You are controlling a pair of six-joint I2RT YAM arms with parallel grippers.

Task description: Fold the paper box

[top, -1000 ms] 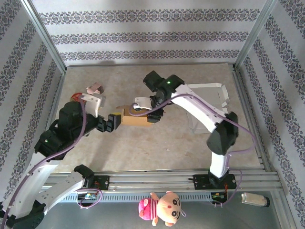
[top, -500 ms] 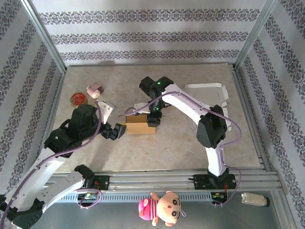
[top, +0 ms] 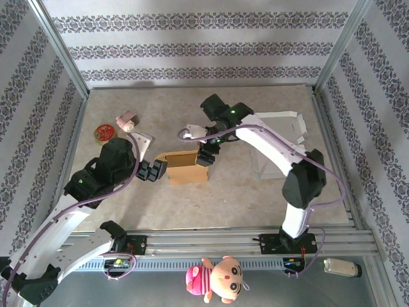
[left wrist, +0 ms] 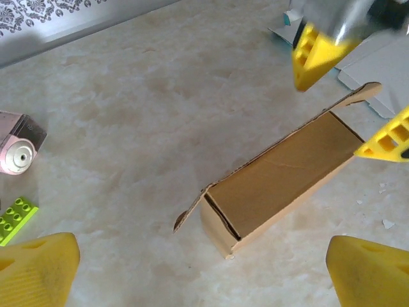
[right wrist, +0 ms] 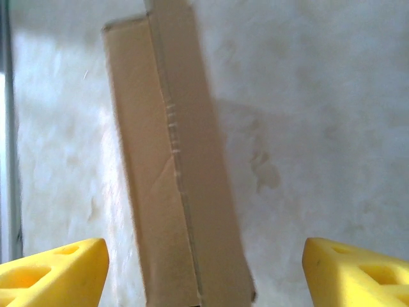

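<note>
Gold marking on the red disc (top: 104, 133) by the left edge of the worktop (top: 243, 198), too small to read. Near mid-worktop, lying on a long side: the paper box (top: 185, 167), plain brown cardboard, long and narrow.

From the left wrist: near end of the box partly open, a small rounded flap sticking out at its corner, another flap raised at the far end. Well apart to the left, a pink cylinder (left wrist: 19, 147) and a green studded brick (left wrist: 16, 217).

From the right wrist: a crease running along the box's length.

From above: white flat sheets (top: 281, 125) at the right, a plush toy (top: 214, 278) below the rail.

Just left of the box, the left end effector (top: 156, 170), spread wide, gripping nothing. Over the box's right end, the right end effector (top: 206, 153), released, fingers apart on either side.
</note>
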